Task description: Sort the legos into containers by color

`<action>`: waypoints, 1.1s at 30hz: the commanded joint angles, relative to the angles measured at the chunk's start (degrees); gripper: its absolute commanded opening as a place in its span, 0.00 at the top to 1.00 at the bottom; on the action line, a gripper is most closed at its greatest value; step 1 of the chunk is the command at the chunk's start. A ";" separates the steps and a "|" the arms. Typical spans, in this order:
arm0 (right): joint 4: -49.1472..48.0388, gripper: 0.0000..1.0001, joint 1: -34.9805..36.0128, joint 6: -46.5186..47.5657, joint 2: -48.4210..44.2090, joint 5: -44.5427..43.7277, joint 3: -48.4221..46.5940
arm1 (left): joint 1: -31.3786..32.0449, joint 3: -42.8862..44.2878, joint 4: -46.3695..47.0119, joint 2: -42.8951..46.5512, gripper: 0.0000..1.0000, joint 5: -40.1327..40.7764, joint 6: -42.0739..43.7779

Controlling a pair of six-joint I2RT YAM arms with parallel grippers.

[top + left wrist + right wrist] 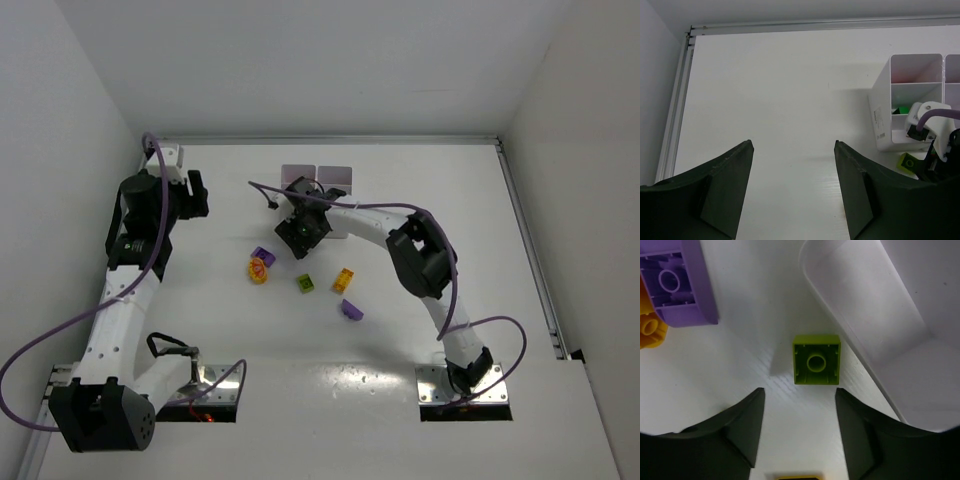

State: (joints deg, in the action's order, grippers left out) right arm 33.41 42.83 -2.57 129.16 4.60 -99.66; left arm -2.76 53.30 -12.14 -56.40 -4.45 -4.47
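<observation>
The white table [420, 180], faintly wood-grained up close, sits between plain white walls, with a metal rail [527, 240] along its right and back edges. Nearest the arm bases lies a purple plastic brick [350, 310]. A little farther are an orange-yellow brick [343, 281], a green brick [304, 283], a yellow-and-red round piece [259, 272] and a second purple brick [263, 255].

The right gripper [799, 392] hangs over the table, jaws parted and empty. A lime-green square brick [816, 360], hollow side up, lies just past its tips beside a translucent container wall. Whether this is the green brick seen from overhead cannot be told.

Behind, the white plastic grid tray [335, 175] is mostly hidden by that arm. One compartment holds something green [900, 110]; the back ones look faintly pink, their contents unclear.

Far left, the left gripper [792, 145] stands wide, holding nothing.
</observation>
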 commanded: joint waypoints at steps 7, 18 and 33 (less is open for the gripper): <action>-3.61 0.36 0.15 -0.16 2.58 -2.84 -4.14 | -0.49 -0.83 -0.25 1.38 0.28 0.67 0.60; -4.14 0.36 0.15 1.43 6.18 -5.22 -8.10 | -0.49 -0.83 -0.25 0.33 0.28 0.14 0.60; -3.53 0.49 0.15 1.95 9.09 -6.71 -12.40 | -0.49 -1.35 -0.25 -0.73 0.27 -1.00 1.13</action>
State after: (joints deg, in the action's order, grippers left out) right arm 32.64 44.29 -1.21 137.03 1.19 -109.62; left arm -2.76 52.10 -13.67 -57.30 -4.71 -3.44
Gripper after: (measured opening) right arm 0.533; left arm 0.730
